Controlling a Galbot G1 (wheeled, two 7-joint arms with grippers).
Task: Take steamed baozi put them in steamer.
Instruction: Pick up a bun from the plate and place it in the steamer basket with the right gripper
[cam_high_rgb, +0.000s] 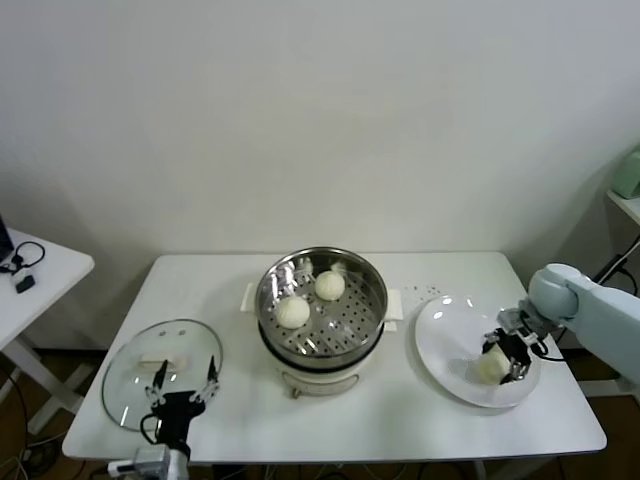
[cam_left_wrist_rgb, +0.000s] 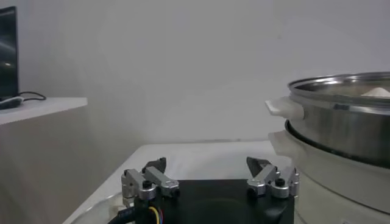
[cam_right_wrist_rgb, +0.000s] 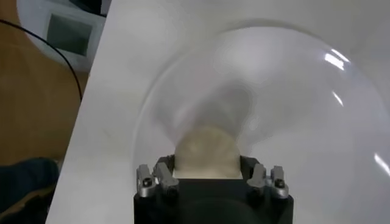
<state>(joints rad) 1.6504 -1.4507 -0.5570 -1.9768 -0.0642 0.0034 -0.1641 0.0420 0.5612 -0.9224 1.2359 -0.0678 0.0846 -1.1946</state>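
The steamer (cam_high_rgb: 322, 312) stands mid-table, a steel pot with a perforated tray on a white base, and its wall also fills the side of the left wrist view as the steamer (cam_left_wrist_rgb: 341, 115). Two steamed baozi lie on the tray, one baozi (cam_high_rgb: 293, 312) nearer me and one baozi (cam_high_rgb: 330, 285) behind it. On the white plate (cam_high_rgb: 450, 340) at the right, my right gripper (cam_high_rgb: 497, 364) is shut on a third baozi (cam_right_wrist_rgb: 206, 152), squeezed between the jaws. My left gripper (cam_high_rgb: 183, 385) waits open near the front left edge, over the glass lid.
A round glass lid (cam_high_rgb: 160, 370) lies flat at the table's front left. A white side table (cam_high_rgb: 30, 280) with a cable stands further left. The table's right edge and the wooden floor (cam_right_wrist_rgb: 36, 97) lie close beside the plate.
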